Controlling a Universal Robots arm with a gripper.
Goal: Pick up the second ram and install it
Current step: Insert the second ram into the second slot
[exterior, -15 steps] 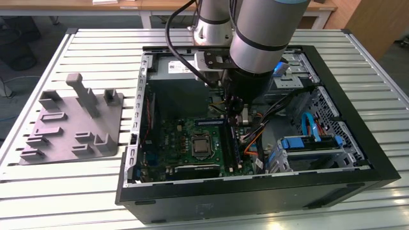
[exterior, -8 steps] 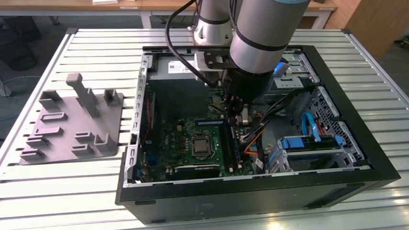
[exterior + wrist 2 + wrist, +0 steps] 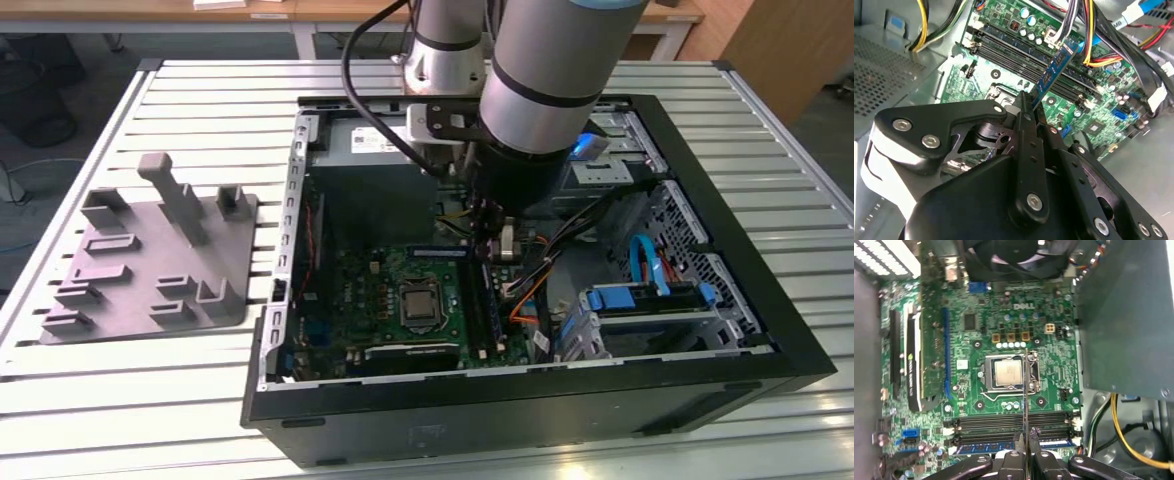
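My gripper (image 3: 499, 243) hangs inside the open computer case (image 3: 534, 400), over the green motherboard (image 3: 387, 290). In both wrist views it is shut on the second ram (image 3: 1056, 70), a thin blue strip. In the first wrist view the ram (image 3: 1025, 390) shows edge-on, sticking out past the gripper (image 3: 1025, 438) above the CPU socket (image 3: 1006, 374). In the second wrist view the ram's free end points from the gripper (image 3: 1030, 107) toward the long black memory slots (image 3: 1019, 50) and stands apart from them. One slot (image 3: 989, 445) holds a bluish strip.
A grey holder block (image 3: 160, 260) sits on the slatted table at the exterior view's left. Inside the case are cable bundles (image 3: 1094, 35), a blue drive cage (image 3: 654, 300), a grey power supply (image 3: 1124, 315), a fan (image 3: 1009, 255) and an upright expansion card (image 3: 931, 340).
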